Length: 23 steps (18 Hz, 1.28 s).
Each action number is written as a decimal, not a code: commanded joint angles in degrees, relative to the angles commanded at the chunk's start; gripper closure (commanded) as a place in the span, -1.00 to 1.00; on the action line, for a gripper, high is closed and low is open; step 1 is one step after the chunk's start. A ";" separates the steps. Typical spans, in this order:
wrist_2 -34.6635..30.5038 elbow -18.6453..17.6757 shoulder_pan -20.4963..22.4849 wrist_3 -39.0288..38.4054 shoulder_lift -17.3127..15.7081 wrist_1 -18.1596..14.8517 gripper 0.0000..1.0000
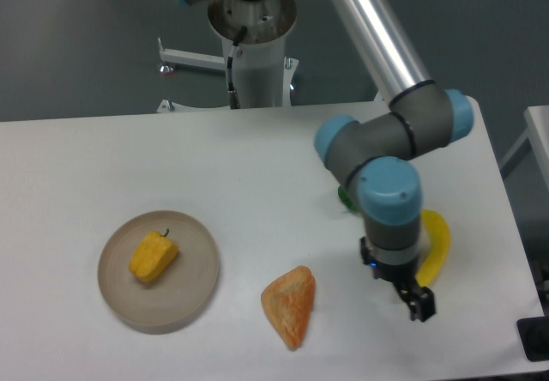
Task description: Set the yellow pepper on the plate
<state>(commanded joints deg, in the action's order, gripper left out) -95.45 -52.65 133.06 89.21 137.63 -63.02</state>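
Single fixed view, no second camera to compare. It is sitting high above the front edge of the white table (pixel 103 154), looking steeply down and across toward the arm's base pedestal (pixel 254 42) at the far side. The far table edge is running nearly level across the upper third; grey floor is showing beyond it. The near edge is falling just at the bottom of the frame, and the right edge is slanting in at the side. Framing is moderately close: the tabletop is filling most of the picture. The arm (pixel 377 154) is reaching in from the top centre toward the lower right, its upper link cut off by the top border.
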 joint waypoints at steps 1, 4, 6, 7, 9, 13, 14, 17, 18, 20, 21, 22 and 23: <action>0.44 0.53 0.18 0.26 0.44 0.00 -1.00; 1.41 1.15 0.79 1.32 0.88 0.00 -1.00; 1.41 1.15 0.79 1.23 0.97 0.00 -1.00; 1.32 1.15 0.79 1.23 0.97 0.00 -1.00; 1.50 1.15 0.79 1.32 0.97 0.00 -1.00; 1.50 0.89 0.79 1.67 1.15 0.00 -1.00; 1.41 0.80 0.79 1.67 1.15 0.00 -1.00; 1.41 0.80 0.79 1.50 0.97 0.00 -1.00; 1.41 0.71 0.79 1.41 0.89 0.00 -1.00; 1.41 0.53 0.71 1.23 0.88 0.00 -1.00; 1.41 0.62 0.71 1.23 0.88 0.00 -1.00; 1.41 0.62 0.71 1.32 0.88 0.00 -1.00; 1.50 0.62 0.71 1.23 0.88 0.00 -1.00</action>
<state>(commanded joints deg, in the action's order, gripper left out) -93.96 -52.03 133.77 90.44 138.52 -63.02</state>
